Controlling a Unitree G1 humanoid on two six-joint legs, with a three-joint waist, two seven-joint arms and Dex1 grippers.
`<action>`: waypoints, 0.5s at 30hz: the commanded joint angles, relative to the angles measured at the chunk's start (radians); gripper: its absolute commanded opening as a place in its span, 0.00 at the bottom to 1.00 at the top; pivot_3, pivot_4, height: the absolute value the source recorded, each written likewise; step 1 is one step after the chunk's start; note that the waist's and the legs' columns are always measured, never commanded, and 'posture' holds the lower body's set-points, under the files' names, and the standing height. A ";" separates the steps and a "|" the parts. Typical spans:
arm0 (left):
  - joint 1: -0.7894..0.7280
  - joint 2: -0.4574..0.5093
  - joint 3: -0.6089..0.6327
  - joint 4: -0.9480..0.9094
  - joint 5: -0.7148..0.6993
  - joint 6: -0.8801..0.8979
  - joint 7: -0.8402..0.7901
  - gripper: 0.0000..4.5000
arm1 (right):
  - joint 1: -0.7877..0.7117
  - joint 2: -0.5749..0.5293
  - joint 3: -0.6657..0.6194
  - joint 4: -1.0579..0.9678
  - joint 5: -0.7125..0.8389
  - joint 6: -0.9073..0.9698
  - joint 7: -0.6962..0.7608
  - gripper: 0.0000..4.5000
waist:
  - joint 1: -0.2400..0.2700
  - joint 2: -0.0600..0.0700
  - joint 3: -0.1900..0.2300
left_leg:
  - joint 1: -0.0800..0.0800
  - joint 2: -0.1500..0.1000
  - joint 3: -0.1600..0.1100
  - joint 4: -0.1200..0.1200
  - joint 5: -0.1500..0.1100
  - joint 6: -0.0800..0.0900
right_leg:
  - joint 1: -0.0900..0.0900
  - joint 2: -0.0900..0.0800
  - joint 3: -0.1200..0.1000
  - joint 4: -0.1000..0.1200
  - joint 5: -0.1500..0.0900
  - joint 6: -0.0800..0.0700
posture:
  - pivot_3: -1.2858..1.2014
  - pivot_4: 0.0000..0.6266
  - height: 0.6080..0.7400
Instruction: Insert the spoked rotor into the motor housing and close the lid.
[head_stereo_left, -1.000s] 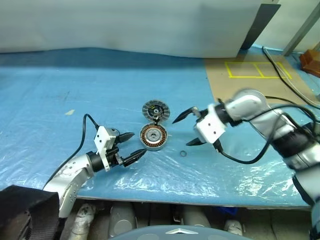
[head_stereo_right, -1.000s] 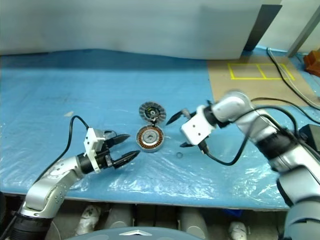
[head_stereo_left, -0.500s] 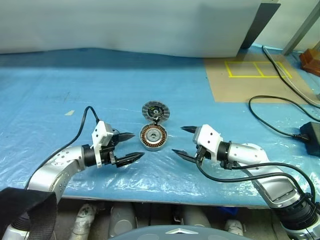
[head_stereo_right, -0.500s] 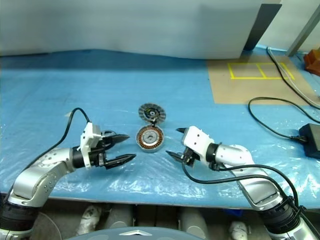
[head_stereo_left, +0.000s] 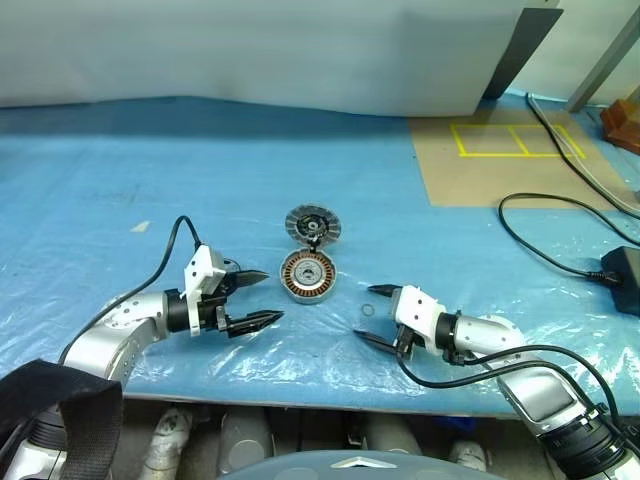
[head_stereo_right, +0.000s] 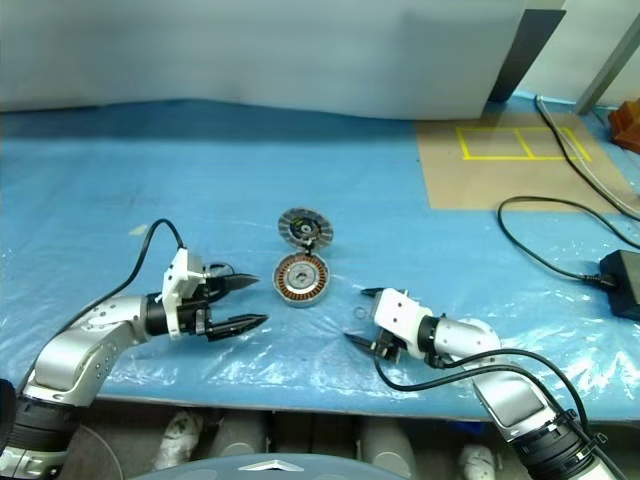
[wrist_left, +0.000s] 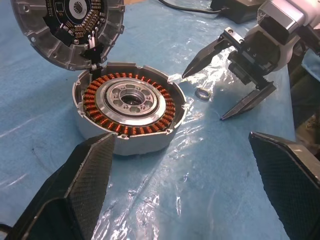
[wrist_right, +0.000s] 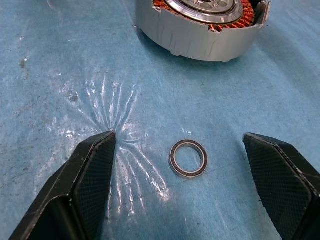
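Right gripper (head_stereo_right: 367, 318): jaws spread wide, empty, low over a small metal ring (wrist_right: 188, 158).
Left gripper (head_stereo_left: 252, 297): jaws released, empty, beside the motor housing (head_stereo_left: 306, 274).
Motor housing: open on the blue sheet (head_stereo_left: 150, 150), windings exposed; best left steadied, not pushed.
Lid (head_stereo_left: 312, 224): hinged back behind the housing, to be closed last.
Spoked rotor: no loose one can be made out.

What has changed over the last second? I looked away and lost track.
The right hand came down from beside the lid to low over the table, open and empty, now framing the small ring. The left hand stayed open beside the housing. Housing, open lid and ring did not move.
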 joint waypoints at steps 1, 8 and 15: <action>0.014 -0.001 0.002 -0.014 0.012 -0.033 -0.003 1.00 | 0.039 -0.017 -0.001 0.103 -0.048 -0.040 0.014 0.91 | 0.003 0.000 0.000 | 0.002 0.000 0.000 0.000 -0.001 0.003 | 0.002 0.000 0.000 0.000 -0.001 0.002 | 0.52 0.24 1.00; 0.016 -0.014 -0.004 0.053 0.036 -0.090 -0.026 1.00 | 0.050 0.002 -0.027 0.205 -0.025 -0.081 0.020 0.45 | 0.019 -0.002 -0.002 | 0.007 0.000 0.000 0.000 -0.002 0.003 | 0.008 0.000 0.000 -0.001 -0.002 0.003 | 0.52 0.24 1.00; -0.004 -0.033 -0.013 0.122 0.057 -0.140 -0.048 1.00 | 0.065 0.012 -0.038 0.241 -0.034 -0.102 0.011 0.00 | 0.022 -0.007 -0.005 | 0.011 -0.005 0.000 -0.001 -0.002 0.003 | 0.012 -0.004 0.000 -0.001 -0.002 0.003 | 0.52 0.24 1.00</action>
